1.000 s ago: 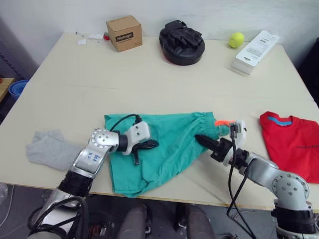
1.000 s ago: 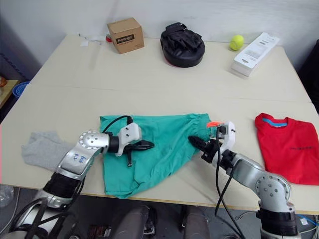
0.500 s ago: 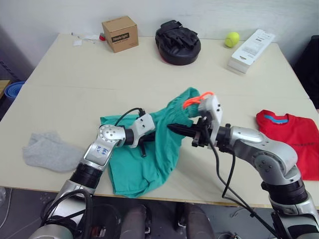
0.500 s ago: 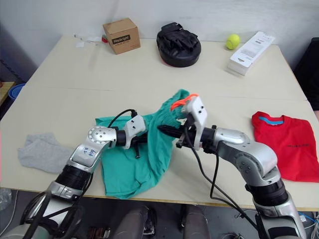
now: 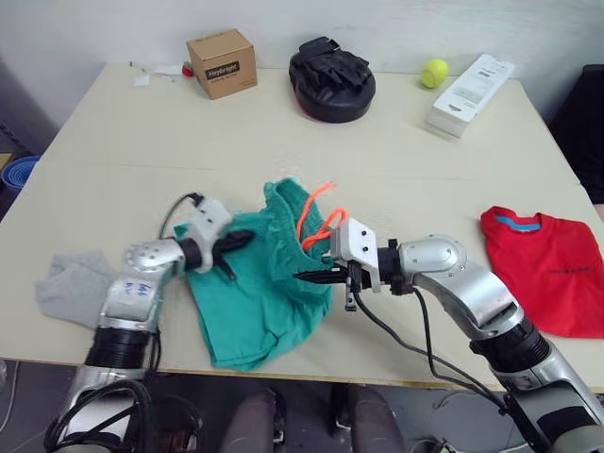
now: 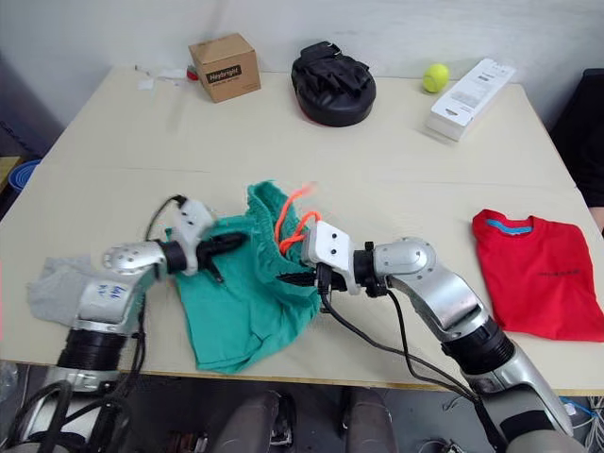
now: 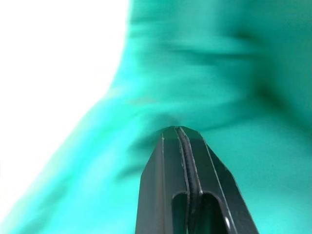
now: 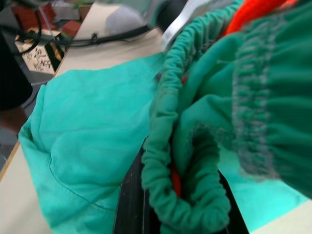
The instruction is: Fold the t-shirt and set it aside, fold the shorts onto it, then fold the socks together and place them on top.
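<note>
Teal shorts (image 5: 260,302) lie bunched, waistband pinched by the right gripper (image 5: 311,276); left gripper (image 7: 181,134) pressed together; one red t-shirt (image 5: 545,268) aside.

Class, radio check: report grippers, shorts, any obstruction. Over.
Left gripper shut, tip against the shorts. Right gripper shut on their waistband, mid-fold. T-shirt set aside; socks waiting. Nothing obstructing.

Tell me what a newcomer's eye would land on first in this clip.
The teal-green shorts lie bunched at the near middle of the table, their orange drawstring looping up off the waistband. The right tool is shut on the waistband, while the left tool is shut at the shorts' left edge. The red t-shirt lies folded at the right, and the grey socks lie at the left.
</note>
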`<control>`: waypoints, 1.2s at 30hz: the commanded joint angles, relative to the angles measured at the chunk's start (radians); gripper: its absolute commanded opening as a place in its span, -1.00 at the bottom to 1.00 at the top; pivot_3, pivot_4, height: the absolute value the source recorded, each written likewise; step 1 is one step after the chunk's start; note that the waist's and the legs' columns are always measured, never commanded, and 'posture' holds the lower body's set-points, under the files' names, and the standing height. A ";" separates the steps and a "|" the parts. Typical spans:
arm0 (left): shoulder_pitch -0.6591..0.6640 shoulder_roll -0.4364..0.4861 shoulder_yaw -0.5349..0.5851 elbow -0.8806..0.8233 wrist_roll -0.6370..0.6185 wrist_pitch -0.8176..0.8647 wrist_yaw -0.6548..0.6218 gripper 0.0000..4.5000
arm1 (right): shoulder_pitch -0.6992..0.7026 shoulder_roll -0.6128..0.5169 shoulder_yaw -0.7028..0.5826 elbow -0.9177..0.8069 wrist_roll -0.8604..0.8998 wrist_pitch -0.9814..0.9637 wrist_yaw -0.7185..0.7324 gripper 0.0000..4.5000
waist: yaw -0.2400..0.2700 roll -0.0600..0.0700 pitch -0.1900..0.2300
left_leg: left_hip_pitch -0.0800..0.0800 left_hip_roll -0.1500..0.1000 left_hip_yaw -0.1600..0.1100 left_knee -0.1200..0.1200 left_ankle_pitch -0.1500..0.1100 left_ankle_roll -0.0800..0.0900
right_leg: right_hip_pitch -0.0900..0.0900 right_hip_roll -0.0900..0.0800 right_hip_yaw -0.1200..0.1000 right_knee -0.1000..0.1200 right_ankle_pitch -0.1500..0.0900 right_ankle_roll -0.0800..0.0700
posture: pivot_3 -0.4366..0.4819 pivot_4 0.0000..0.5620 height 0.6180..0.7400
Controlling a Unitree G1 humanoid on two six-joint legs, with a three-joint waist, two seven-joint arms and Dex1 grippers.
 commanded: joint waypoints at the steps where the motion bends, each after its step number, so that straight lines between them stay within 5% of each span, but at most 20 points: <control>1: -0.002 0.054 0.087 -0.024 -0.048 0.031 0.005 -1.00 | -0.056 0.025 0.010 0.035 -0.026 -0.077 0.087 -0.98 | -0.002 0.000 0.000 | 0.000 0.000 0.000 0.000 0.000 0.000 | 0.000 0.000 0.000 0.000 0.000 0.000 | -0.05 -0.47 1.00; 10: 0.054 0.104 0.133 -0.092 -0.070 0.073 0.034 -1.00 | -0.206 0.137 0.056 0.165 -0.064 -0.122 0.244 -0.98 | -0.002 -0.001 0.000 | -0.001 0.000 -0.001 0.000 0.000 -0.001 | 0.000 0.001 -0.001 -0.001 0.000 0.000 | -0.05 -0.47 1.00; 13: 0.061 0.118 0.138 -0.085 -0.067 0.074 0.040 -1.00 | -0.229 0.175 0.073 0.200 -0.072 -0.130 0.284 -0.67 | -0.004 -0.001 0.000 | -0.001 0.000 0.000 0.000 0.000 -0.001 | 0.000 0.002 -0.001 -0.001 0.000 0.000 | -0.05 -0.47 1.00; 23: 0.102 0.193 0.183 -0.075 -0.078 0.055 0.031 -1.00 | -0.214 0.227 0.033 0.233 -0.019 -0.193 0.430 0.85 | -0.008 -0.001 0.000 | -0.001 0.000 0.000 0.000 0.000 -0.002 | 0.000 0.002 0.000 0.000 0.000 0.000 | -0.05 -0.47 1.00; 29: 0.107 0.259 0.203 -0.255 -0.228 0.176 -0.091 -1.00 | -0.219 0.202 -0.105 0.242 0.032 -0.071 0.316 0.85 | -0.003 -0.001 0.000 | -0.001 0.000 -0.001 0.000 0.000 -0.003 | -0.001 0.002 0.000 0.000 0.000 0.000 | -0.05 -0.47 1.00; 36: 0.178 0.294 0.062 -0.427 -0.242 0.169 -0.175 -1.00 | -0.142 0.226 -0.108 0.232 -0.018 -0.052 0.202 -0.01 | -0.007 0.000 0.000 | 0.000 0.000 0.000 -0.002 -0.001 -0.005 | -0.001 0.002 0.001 0.000 -0.001 -0.001 | -0.05 -0.47 1.00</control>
